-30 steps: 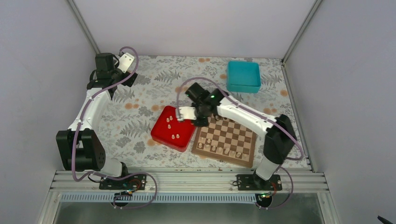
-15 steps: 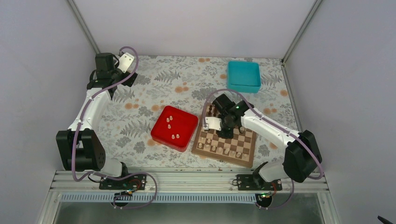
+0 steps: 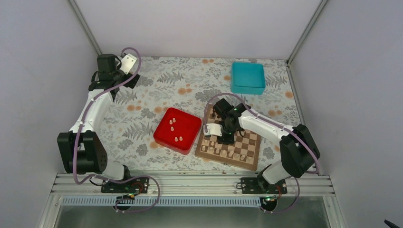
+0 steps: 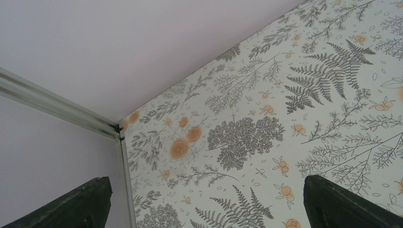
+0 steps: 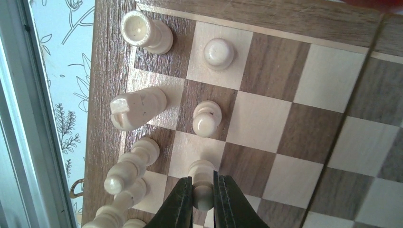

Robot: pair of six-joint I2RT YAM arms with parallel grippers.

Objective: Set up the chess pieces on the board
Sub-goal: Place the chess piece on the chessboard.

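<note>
**Right gripper.** My right gripper (image 5: 203, 202) is closed on a pale pawn (image 5: 201, 175), with 1 finger on each side of its stem. The pawn is upright over the chessboard (image 5: 328, 78), at the 3rd square of the pawn row, counted from the board's near left corner. Its base looks to be on or just above that square. I cannot tell which.

**Around the grip.**
- A rook (image 5: 145, 32) stands on the corner square.
- A knight (image 5: 135, 107) is next to the rook, and a bishop (image 5: 129, 165) comes after the knight.
- At least 1 more tall piece is cut off by the frame edge.
- 2 free pawns (image 5: 219, 51) stand in front of the rook and the knight, each alone in its square.

**Further out.** The top camera shows more pale pieces along the near rank, too small to count. The red tray (image 3: 187, 126) lies just beside the board's left edge and holds at least 3 loose pale pieces (image 3: 173, 120). The far end of the board is partly hidden under my arm. A teal box (image 3: 247, 77) sits well apart at the far side.

**Left gripper.** My left gripper (image 4: 204, 204) is spread wide and holds nothing. It hangs over the fern-print tablecloth (image 4: 247, 137) at the far left corner.

**Assessment.** The pale side is partly set up. The back row is begun from the corner, and the pawn row is at its 3rd piece. Left to do are seating and releasing this pawn, then bringing over the tray pieces.
</note>
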